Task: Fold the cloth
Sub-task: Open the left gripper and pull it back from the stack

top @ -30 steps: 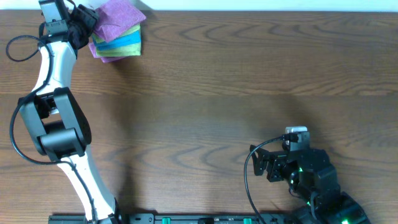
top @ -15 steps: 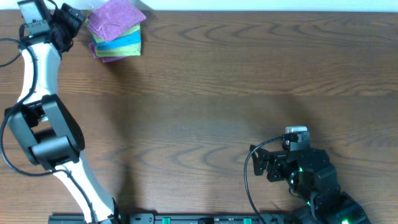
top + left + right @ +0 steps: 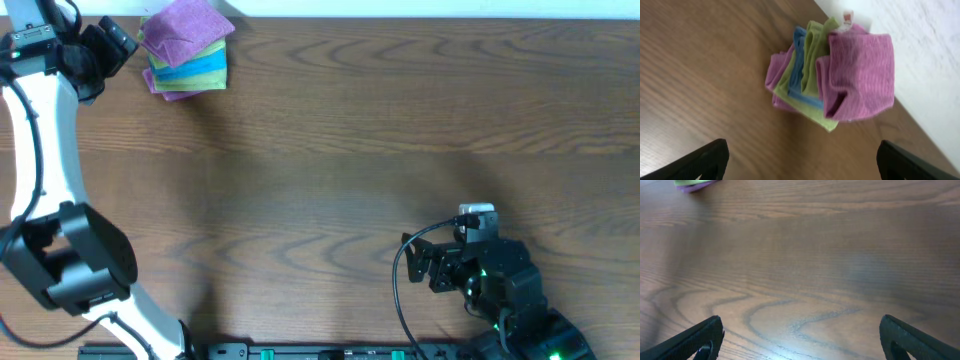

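Cloth [image 3: 186,28], purple, folded; top of a stack [image 3: 192,70] at the far left corner of the table [image 3: 350,150].

Lies as a thick folded square over green, blue and purple layers, close to the white wall [image 3: 920,30]. Left gripper [image 3: 805,167] spread wide, grasping nothing, just beside the stack and apart from it. Right gripper [image 3: 802,342] likewise spread and empty, well apart at the near right over bare wood. Reads as the closing step: fold apparently complete, nothing held. Next calls for backing the left gripper clear without brushing the stack. Top fold looks loose at one edge and could likely spring open if nudged.
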`<action>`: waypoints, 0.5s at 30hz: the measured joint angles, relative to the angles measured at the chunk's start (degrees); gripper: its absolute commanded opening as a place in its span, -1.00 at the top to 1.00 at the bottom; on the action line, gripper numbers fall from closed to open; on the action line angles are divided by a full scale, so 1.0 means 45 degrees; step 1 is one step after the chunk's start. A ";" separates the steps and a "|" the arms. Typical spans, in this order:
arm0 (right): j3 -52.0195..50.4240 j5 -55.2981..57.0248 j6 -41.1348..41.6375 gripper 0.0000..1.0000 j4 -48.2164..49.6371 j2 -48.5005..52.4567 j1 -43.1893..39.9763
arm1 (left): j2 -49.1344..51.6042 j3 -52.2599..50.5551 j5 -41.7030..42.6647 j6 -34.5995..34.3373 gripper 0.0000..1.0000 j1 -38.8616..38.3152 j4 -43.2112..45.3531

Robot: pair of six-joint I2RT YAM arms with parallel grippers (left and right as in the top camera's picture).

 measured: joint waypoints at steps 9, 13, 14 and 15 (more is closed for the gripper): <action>0.0000 0.0000 0.0000 -0.99 -0.0005 0.0000 0.0000 | -0.0675 0.0049 -0.0437 0.1025 -0.91 -0.0102 -0.2773; 0.0000 0.0005 0.0000 -0.98 -0.0010 0.0000 0.0000 | -0.0675 0.0049 -0.0661 0.1083 -0.91 -0.0316 -0.3793; 0.0000 0.0005 0.0000 -0.99 -0.0010 0.0000 0.0000 | -0.0675 0.0049 -0.0670 0.1078 -0.92 -0.0359 -0.4017; 0.0000 0.0005 0.0000 -0.99 -0.0005 0.0000 0.0000 | -0.0675 0.0049 -0.0704 0.1078 -0.91 -0.0408 -0.4158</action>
